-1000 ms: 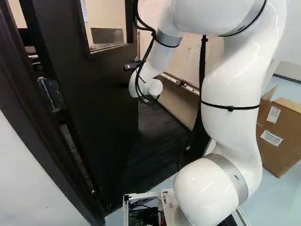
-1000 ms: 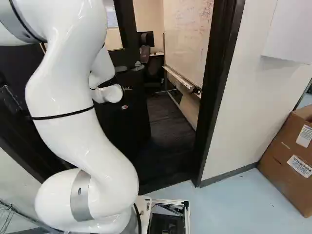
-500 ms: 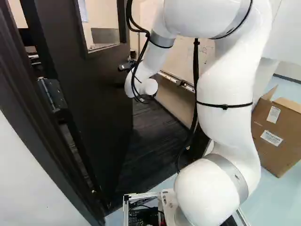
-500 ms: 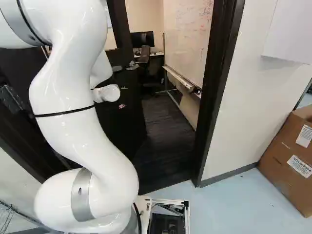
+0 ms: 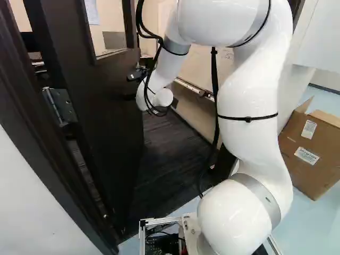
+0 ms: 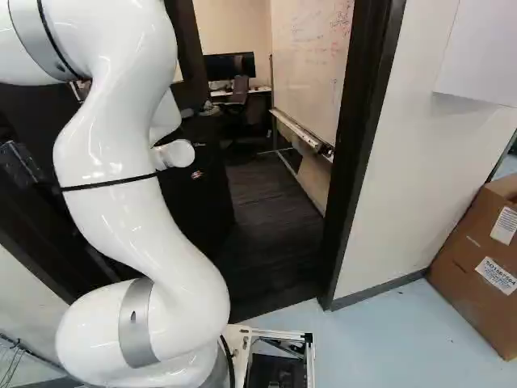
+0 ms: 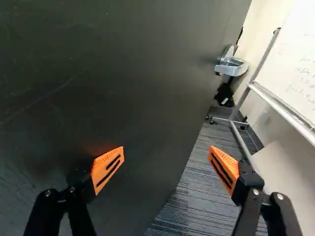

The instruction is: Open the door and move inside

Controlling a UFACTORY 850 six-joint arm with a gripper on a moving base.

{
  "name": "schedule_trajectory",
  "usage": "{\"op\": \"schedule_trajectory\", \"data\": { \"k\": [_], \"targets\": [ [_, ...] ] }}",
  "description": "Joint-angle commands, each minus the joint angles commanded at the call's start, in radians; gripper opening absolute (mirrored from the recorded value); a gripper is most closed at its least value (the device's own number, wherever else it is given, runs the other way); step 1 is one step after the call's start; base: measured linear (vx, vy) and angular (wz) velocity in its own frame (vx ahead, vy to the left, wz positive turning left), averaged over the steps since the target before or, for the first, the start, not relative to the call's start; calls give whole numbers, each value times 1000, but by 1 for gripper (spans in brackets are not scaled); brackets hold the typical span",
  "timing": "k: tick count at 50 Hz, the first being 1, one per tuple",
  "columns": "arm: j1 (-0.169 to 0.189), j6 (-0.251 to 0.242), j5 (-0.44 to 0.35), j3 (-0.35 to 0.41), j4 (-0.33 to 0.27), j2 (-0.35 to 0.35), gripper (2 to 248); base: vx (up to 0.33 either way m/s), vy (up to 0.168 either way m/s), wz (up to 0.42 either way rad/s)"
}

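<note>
Its fingers standing apart, the pincer (image 7: 166, 157) is hovering close to the door (image 5: 109, 111), which is standing partly open at eleven o'clock from the base (image 6: 310, 364), presumably for pushing inward, not gripping

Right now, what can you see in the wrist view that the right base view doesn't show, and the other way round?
Only the wrist view: the orange pads of my open gripper.
Only the right base view: my white arm, the cardboard box, the monitor.
Both: the dark door, the whiteboard and the room's dark floor.
</note>
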State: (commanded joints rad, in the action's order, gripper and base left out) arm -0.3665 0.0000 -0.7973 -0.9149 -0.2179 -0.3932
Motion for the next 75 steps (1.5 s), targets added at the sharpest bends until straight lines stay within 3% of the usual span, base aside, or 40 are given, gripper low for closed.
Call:
{"op": "schedule_trajectory", "data": {
  "k": [75],
  "targets": [
    [-119, 0, 51, -146, -259, -114, 247, 0, 0, 0]
  ]
}}
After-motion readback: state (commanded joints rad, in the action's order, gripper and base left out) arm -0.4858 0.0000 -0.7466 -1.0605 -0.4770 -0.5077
